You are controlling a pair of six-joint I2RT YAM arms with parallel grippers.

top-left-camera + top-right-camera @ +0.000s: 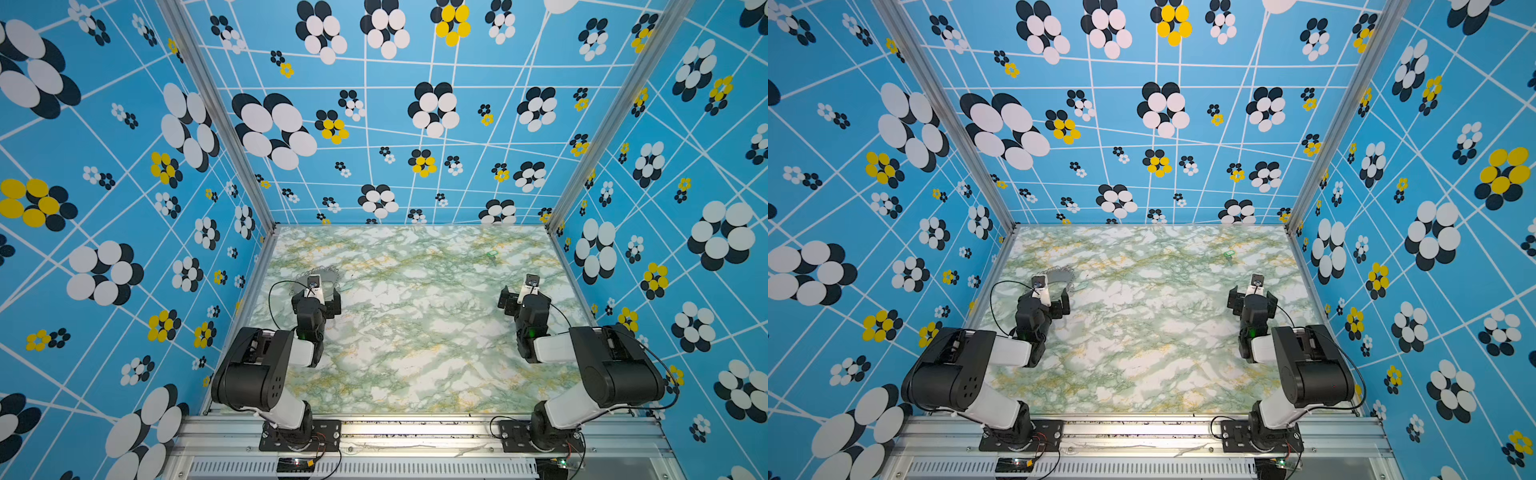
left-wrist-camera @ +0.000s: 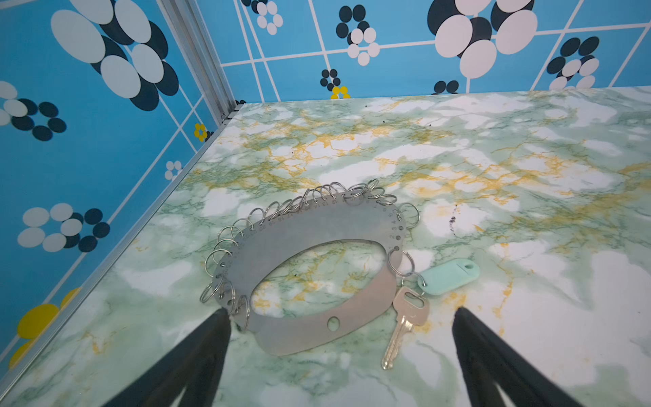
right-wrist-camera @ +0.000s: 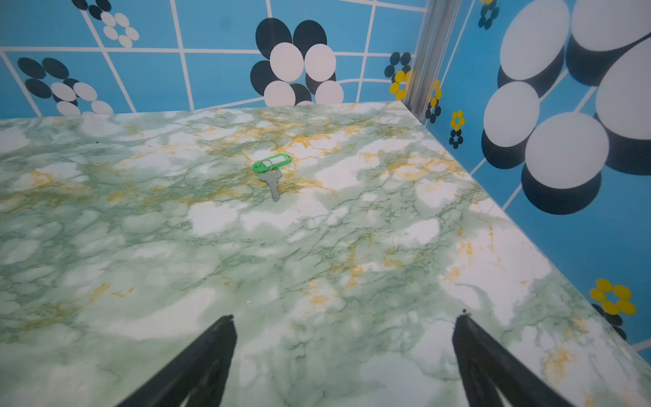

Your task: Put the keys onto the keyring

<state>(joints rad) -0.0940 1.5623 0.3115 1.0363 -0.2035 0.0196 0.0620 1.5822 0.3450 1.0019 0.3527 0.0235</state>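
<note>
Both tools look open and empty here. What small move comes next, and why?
Probably advance the right tool toward the green-tagged key, which lies loose on the table ahead of it, far from the keyring near the left tool.

Green-tagged key (image 3: 272, 176) lies flat on the marbled table (image 3: 317, 267).

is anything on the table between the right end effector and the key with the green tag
Nothing visible. Only bare table lies between the open right end effector and the green-tagged key.
</note>
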